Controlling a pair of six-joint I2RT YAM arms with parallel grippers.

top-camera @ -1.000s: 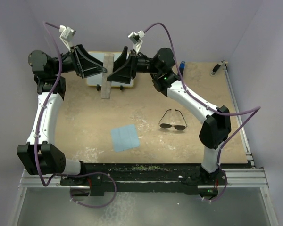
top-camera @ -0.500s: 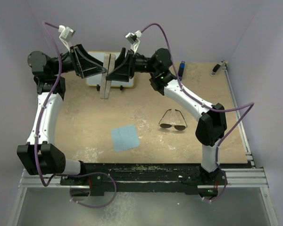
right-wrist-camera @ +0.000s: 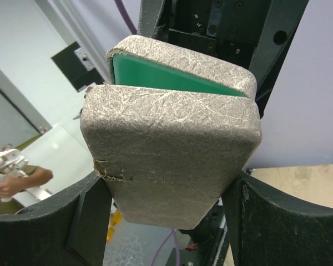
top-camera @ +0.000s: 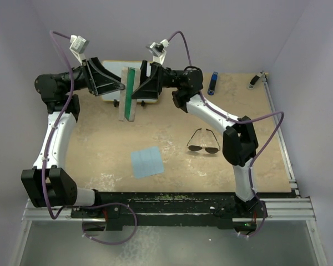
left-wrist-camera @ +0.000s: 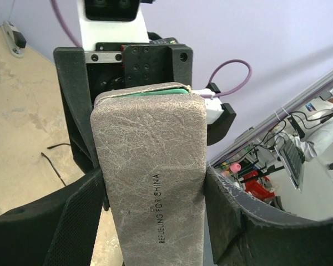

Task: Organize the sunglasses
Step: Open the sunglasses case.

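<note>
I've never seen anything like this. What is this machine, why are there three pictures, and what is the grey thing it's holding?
These are two robot arms bolted to the near edge of a table. The wide picture looks down from a fixed camera above. The other two come from a small camera on each wrist, so they show the held object up close. The left gripper and the right gripper both clamp a grey case from opposite sides. It is slightly open, showing its green lining. On the sandy tabletop lie a pair of aviator sunglasses and a light-blue cloth, with neither gripper near them.
</note>
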